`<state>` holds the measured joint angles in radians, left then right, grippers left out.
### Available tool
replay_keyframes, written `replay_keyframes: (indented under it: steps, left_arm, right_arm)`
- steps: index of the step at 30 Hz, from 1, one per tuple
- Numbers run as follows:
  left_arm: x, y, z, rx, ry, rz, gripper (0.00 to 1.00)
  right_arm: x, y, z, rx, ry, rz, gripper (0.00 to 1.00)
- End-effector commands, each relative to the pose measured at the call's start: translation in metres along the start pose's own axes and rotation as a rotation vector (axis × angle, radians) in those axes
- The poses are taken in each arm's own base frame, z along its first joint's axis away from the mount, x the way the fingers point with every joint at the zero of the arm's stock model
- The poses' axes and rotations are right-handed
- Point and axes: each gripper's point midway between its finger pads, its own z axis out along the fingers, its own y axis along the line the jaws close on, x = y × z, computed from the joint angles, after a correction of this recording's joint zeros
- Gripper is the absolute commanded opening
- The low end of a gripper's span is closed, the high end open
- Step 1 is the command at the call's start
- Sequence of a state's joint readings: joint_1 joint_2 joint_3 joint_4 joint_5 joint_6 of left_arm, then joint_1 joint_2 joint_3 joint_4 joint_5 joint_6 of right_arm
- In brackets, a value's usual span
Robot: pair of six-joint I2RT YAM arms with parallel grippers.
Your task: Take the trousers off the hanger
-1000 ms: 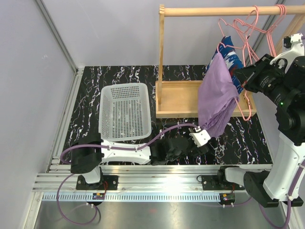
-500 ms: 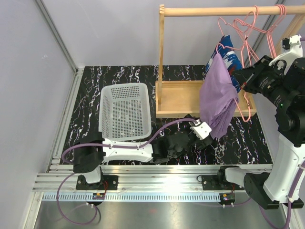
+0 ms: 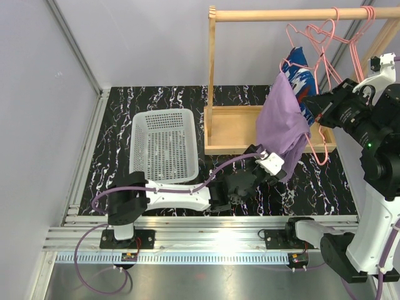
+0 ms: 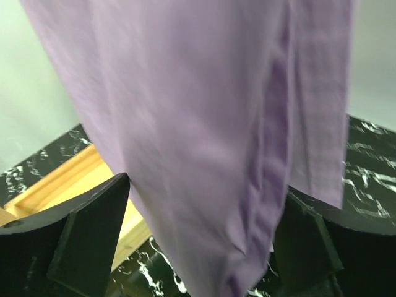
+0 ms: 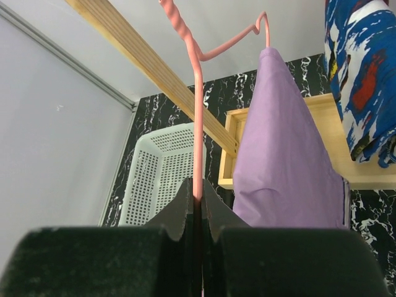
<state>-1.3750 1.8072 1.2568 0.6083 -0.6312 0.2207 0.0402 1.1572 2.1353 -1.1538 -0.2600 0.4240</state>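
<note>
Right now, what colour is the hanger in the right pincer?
Pink hanger, clearest in right wrist view.

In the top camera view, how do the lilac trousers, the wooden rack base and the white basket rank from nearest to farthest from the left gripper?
Measured from the left gripper in the top view:
1. lilac trousers, hanging right at the gripper, just beyond it.
2. wooden rack base, a little farther back and to the left.
3. white basket, farthest, well off to the left.

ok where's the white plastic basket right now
In the top view the white plastic basket sits left of centre on the black marbled tabletop, beside the wooden rack's base.
</note>
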Motion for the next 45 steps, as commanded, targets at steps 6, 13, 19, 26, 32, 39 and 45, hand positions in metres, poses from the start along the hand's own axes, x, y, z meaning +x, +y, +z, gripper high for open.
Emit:
replay_keyframes:
  steps: [6, 13, 19, 26, 32, 39, 45]
  left_arm:
    - [-0.077, 0.033, 0.006, -0.117, -0.184, -0.087, 0.75]
    - [-0.105, 0.036, 0.010, -0.116, -0.227, -0.099, 0.89]
    - [-0.120, 0.033, 0.016, -0.116, -0.250, -0.128, 0.95]
    - [-0.129, 0.035, 0.015, -0.115, -0.258, -0.134, 0.94]
    - [-0.129, 0.034, 0.011, -0.097, -0.260, -0.135, 0.98]
    - [-0.137, 0.027, 0.029, -0.104, -0.249, -0.093, 0.72]
    - [-0.139, 0.031, 0.025, -0.111, -0.257, -0.132, 0.48]
  right_arm:
    - [-0.027, 0.025, -0.014, -0.109, -0.144, -0.045, 0.00]
    - [-0.014, 0.021, -0.006, -0.123, -0.107, -0.021, 0.00]
    - [-0.012, 0.019, -0.001, -0.114, -0.099, -0.006, 0.00]
    - [-0.007, 0.011, 0.000, -0.087, -0.090, -0.023, 0.00]
    - [0.005, 0.008, 0.005, -0.099, -0.056, -0.027, 0.00]
    - [0.007, 0.011, 0.000, -0.114, -0.055, -0.034, 0.00]
    - [0.011, 0.010, 0.002, -0.116, -0.038, -0.047, 0.00]
